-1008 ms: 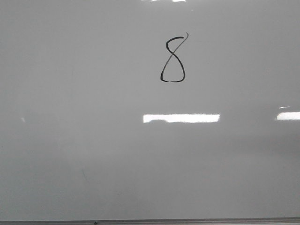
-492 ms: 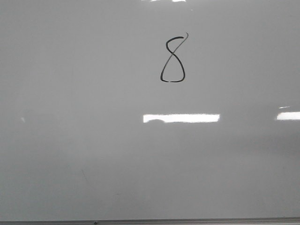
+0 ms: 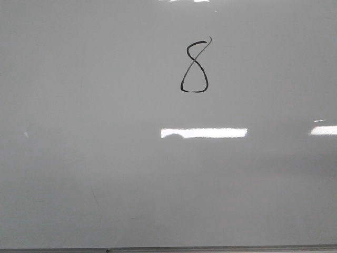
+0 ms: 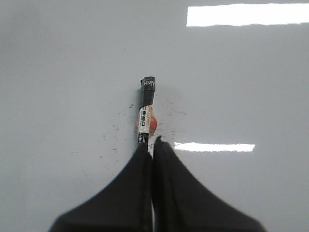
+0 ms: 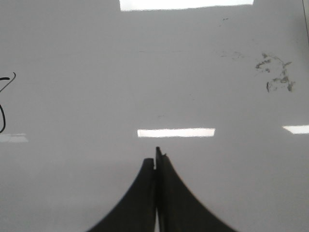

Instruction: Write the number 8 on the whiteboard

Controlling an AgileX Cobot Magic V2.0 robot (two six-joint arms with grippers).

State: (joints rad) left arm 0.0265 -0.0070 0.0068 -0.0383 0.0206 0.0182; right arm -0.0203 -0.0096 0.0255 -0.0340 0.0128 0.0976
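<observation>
Left black pincer [image 4: 153, 145] shut, empty, black labelled marker [image 4: 145, 110] on board beyond it; right black pincer [image 5: 155, 162] pressed shut, empty; thin black hand-drawn number 8 [image 3: 195, 66] sat at 12 o'clock on glossy pale grey whiteboard [image 3: 105, 174], unchanged over last second; writing judged finished.

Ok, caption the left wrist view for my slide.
Left gripper shut and empty, a black marker beyond it on the glossy grey-white whiteboard.
</observation>
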